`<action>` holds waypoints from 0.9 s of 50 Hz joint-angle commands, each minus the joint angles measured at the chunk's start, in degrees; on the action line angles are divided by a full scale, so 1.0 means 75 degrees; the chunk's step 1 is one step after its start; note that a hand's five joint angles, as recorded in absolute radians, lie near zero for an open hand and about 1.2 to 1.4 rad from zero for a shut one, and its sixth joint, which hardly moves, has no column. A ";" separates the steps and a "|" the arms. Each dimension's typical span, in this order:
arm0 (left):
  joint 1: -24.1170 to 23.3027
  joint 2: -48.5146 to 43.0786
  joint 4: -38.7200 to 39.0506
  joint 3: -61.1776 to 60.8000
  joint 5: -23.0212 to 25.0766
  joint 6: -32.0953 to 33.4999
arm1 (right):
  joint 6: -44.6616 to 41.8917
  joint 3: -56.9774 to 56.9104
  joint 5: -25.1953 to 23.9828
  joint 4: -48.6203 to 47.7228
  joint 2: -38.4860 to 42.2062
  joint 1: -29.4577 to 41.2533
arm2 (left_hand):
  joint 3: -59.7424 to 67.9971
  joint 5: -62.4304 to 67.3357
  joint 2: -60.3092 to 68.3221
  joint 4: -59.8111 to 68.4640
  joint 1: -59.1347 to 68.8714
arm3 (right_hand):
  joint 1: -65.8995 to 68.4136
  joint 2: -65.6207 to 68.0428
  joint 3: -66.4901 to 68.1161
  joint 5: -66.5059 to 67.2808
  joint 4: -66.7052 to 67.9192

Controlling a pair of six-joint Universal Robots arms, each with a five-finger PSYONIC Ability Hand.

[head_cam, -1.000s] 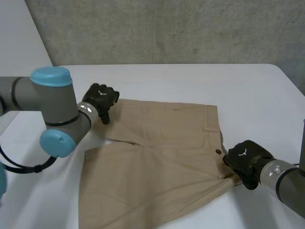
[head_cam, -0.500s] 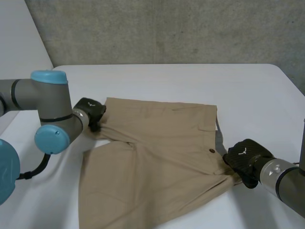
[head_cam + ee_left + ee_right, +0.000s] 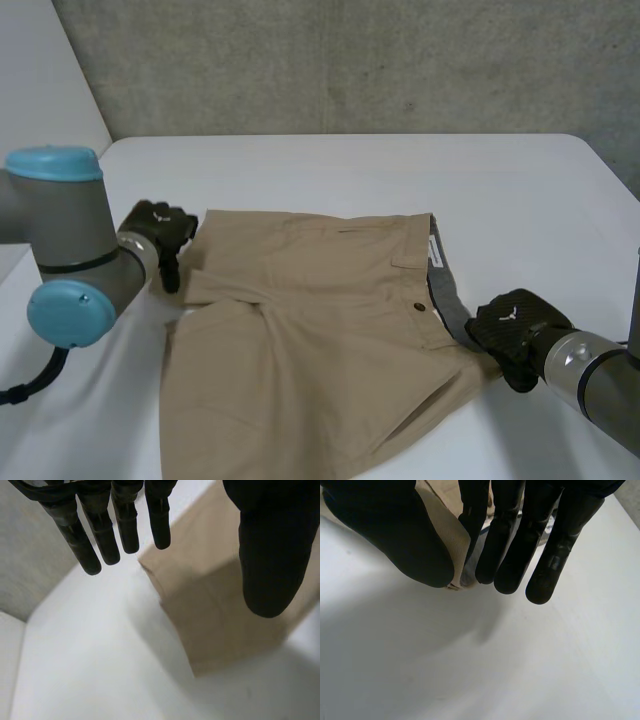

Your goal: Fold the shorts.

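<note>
Tan shorts [image 3: 320,340] lie flat on the white table [image 3: 350,170], with the waistband toward my right arm and its grey inside [image 3: 447,300] turned up. My right hand [image 3: 515,335] is at the near end of the waistband; in the right wrist view its thumb [image 3: 395,535] and straight fingers pinch a tan fold of the shorts [image 3: 447,545]. My left hand [image 3: 160,228] hovers at the far leg corner. In the left wrist view its fingers [image 3: 102,535] are straight, with the thumb apart, and the shorts' corner [image 3: 215,595] lies below it, not held.
A grey concrete wall [image 3: 350,60] runs behind the table. Bare white tabletop stretches beyond the shorts and toward the right edge [image 3: 600,160]. My left arm's elbow [image 3: 65,250] stands over the table's left side.
The shorts have slid left and the waistband has turned up, showing its grey lining. My left hand moved left with the leg corner, closed on it briefly and now stands open. The right hand held still.
</note>
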 commanded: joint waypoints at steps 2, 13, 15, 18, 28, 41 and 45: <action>-0.0188 0.1473 0.0171 -0.0838 -0.0026 -0.0188 | 0.0116 0.0079 -0.0020 -0.0129 -0.0233 0.0115 | 0.0040 0.0153 0.0076 0.0142 0.0012 | 0.2622 0.1051 0.1031 0.1168 0.0966; -0.0843 0.3640 0.0183 -0.3250 -0.0003 -0.1417 | 0.0093 0.0829 -0.1015 -0.1019 -0.1100 0.0232 | 0.0130 0.0243 0.0165 0.0232 0.0101 | -0.2137 -0.3708 -0.3728 -0.3591 -0.3793; -0.1007 0.3876 0.0183 -0.3592 -0.0003 -0.1629 | 0.0046 0.0969 -0.1249 -0.1101 -0.1194 0.0197 | 0.0130 0.0243 0.0165 0.0232 0.0101 | -0.2428 -0.4000 -0.4019 -0.3882 -0.4084; -0.1265 0.4204 0.0183 -0.4073 -0.0015 -0.1969 | -0.0001 0.1239 -0.1695 -0.1184 -0.1288 0.0162 | 0.0152 0.0265 0.0188 0.0254 0.0124 | -0.2810 -0.4381 -0.4401 -0.4264 -0.4466; -0.1664 0.4650 0.0113 -0.4905 -0.0120 -0.2462 | -0.1229 0.1907 -0.2200 -0.1184 -0.1276 0.0092 | 0.0152 0.0265 0.0188 0.0254 0.0124 | -0.2991 -0.4562 -0.4581 -0.4444 -0.4646; -0.1746 0.5236 0.0089 -0.5585 -0.0108 -0.2544 | -0.1454 0.1721 -0.2516 -0.2191 -0.0902 -0.0365 | 0.0085 0.0198 0.0121 0.0187 0.0056 | 0.3191 0.1620 0.1601 0.1738 0.1536; -0.2015 0.5295 0.0089 -0.5691 -0.0120 -0.2696 | -0.0987 0.1182 -0.2294 -0.2309 -0.0352 -0.0167 | 0.0108 0.0220 0.0143 0.0209 0.0079 | 0.3191 0.1620 0.1601 0.1738 0.1536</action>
